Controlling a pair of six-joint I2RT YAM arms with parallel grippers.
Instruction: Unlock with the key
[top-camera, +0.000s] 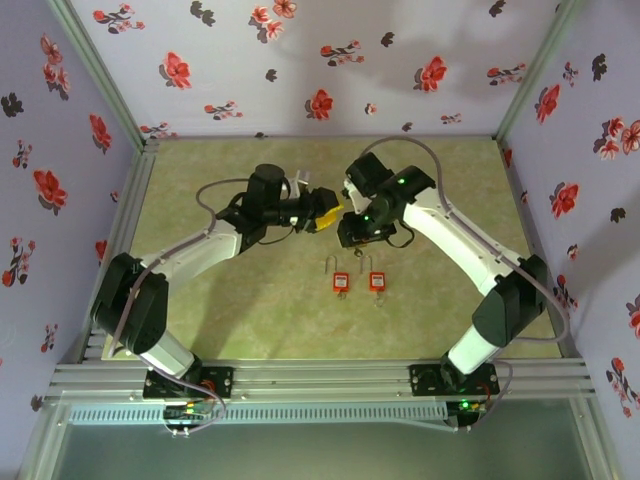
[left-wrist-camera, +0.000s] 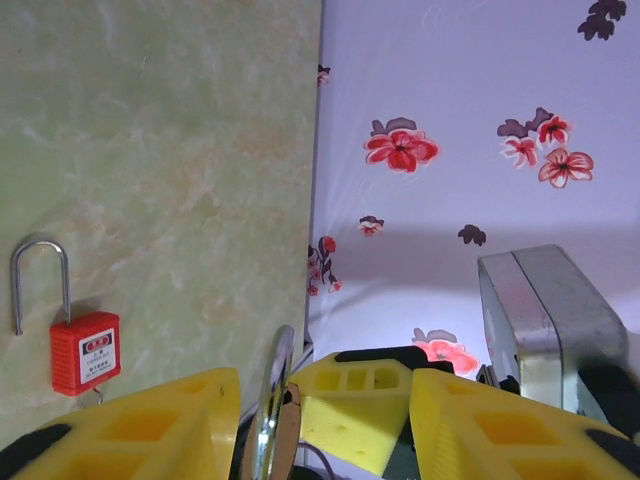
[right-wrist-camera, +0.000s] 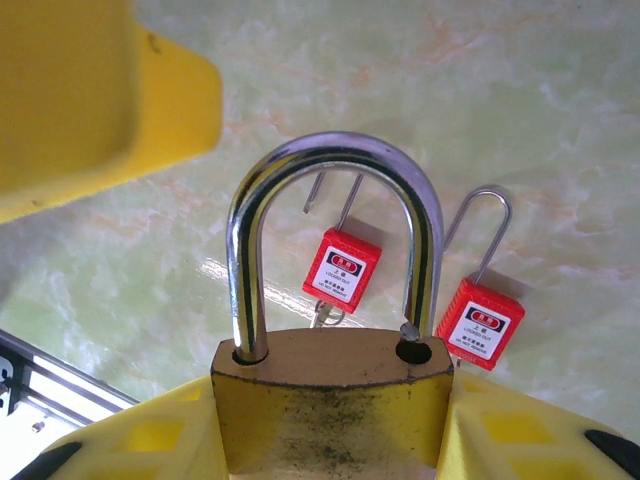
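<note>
Above the middle of the worktop (top-camera: 250, 310), the two arms meet tip to tip. The right gripper (top-camera: 352, 228) is closed on the brass padlock (right-wrist-camera: 330, 400): its yellow fingers (right-wrist-camera: 130, 445) press the body from both sides, and the padlock is held lying flat, in the air over the green surface. Its steel shackle (right-wrist-camera: 335, 150) points to the far wall in an arch. The left leg sits in the body, while the end of the right leg seems to stand just clear of its hole.

The left gripper (top-camera: 325, 212) is right beside the padlock with its fingers (left-wrist-camera: 140, 430) well apart, holding nothing. In the left wrist view the shackle (left-wrist-camera: 277, 380) shows from its edge in the gap between them, nearer to one finger. One blurred left finger (right-wrist-camera: 90, 90) is also seen beside the shackle in the right wrist view.

On the worktop below, toward the arm bases, lie two small red padlocks (top-camera: 341, 281) (top-camera: 377, 281) side by side, apart from each other, each with a thin shackle pointing to the far wall. Whether a key is in the brass padlock, one cannot tell.
</note>
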